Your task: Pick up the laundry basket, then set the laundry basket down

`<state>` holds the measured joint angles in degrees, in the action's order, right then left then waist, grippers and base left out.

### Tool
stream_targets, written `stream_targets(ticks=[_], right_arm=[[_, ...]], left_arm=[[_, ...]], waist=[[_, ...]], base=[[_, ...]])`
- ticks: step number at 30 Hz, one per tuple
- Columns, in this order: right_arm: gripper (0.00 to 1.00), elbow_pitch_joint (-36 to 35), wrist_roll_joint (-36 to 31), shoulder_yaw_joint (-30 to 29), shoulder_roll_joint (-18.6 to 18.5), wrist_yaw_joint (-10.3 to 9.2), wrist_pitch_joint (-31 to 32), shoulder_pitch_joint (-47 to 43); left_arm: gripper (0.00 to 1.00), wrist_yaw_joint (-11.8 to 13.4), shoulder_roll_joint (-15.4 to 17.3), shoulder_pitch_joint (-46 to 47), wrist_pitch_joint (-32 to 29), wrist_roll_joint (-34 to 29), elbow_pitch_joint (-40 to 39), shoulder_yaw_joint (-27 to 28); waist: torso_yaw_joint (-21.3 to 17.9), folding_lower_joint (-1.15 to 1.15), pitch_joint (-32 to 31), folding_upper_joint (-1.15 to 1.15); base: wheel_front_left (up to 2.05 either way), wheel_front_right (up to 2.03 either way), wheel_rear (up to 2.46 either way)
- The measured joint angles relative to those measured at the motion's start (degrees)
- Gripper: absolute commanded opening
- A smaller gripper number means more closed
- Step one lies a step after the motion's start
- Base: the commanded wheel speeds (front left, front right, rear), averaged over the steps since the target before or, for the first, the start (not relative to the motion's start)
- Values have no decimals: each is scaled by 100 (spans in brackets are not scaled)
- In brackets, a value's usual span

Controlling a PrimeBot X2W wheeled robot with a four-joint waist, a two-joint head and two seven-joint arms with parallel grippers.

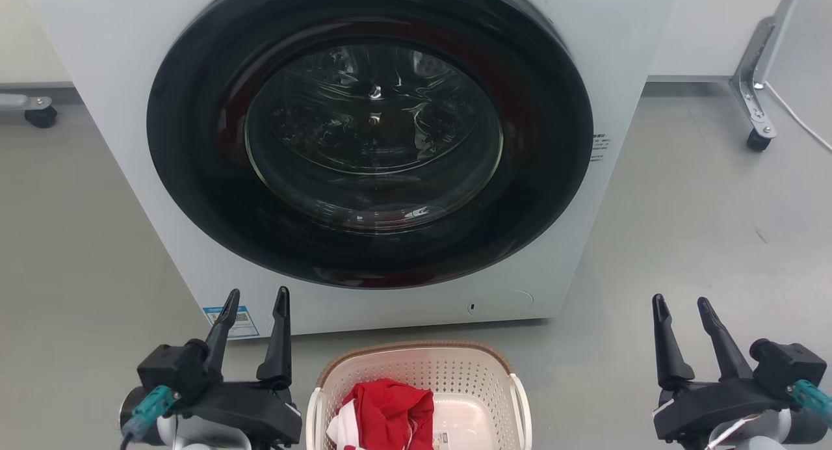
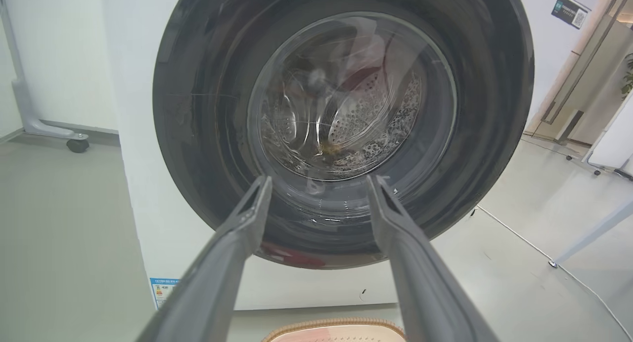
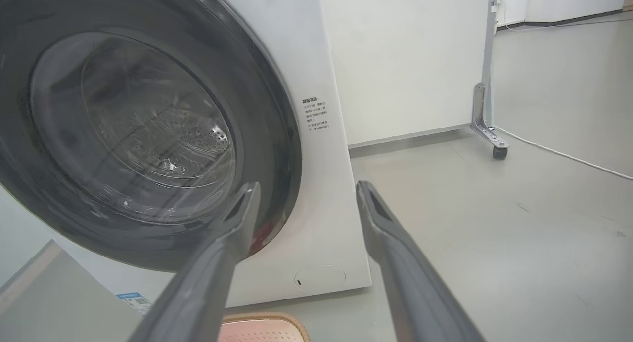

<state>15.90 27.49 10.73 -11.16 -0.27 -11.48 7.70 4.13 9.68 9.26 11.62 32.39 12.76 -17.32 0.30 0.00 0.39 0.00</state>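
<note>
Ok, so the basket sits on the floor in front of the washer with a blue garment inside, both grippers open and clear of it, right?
Not quite: the garment in the laundry basket is red, not blue, as the head view shows. The rest holds: it sits on the floor before the washer, with the left gripper and right gripper open, fingers off it.

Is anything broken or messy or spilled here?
Nothing looks wrong. The basket sits upright on the floor in front of the washing machine, with red clothes tucked inside it. The machine's round door is shut, and nothing has spilled around the basket.
</note>
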Motion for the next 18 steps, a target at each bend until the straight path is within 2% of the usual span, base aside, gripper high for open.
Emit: stream_targets(ticks=[13, 18], right_arm=[[100, 97, -938, 190, -29, -81, -277, 0], [100, 100, -991, 181, -29, -81, -280, 0]], left_arm=[[100, 200, 40, 48, 270, -835, 76, -253], [100, 201, 36, 81, 270, -877, 125, -232]], waist=[[16, 0, 28, 0], [26, 0, 38, 0]], base=[[0, 0, 0], [0, 0, 0]])
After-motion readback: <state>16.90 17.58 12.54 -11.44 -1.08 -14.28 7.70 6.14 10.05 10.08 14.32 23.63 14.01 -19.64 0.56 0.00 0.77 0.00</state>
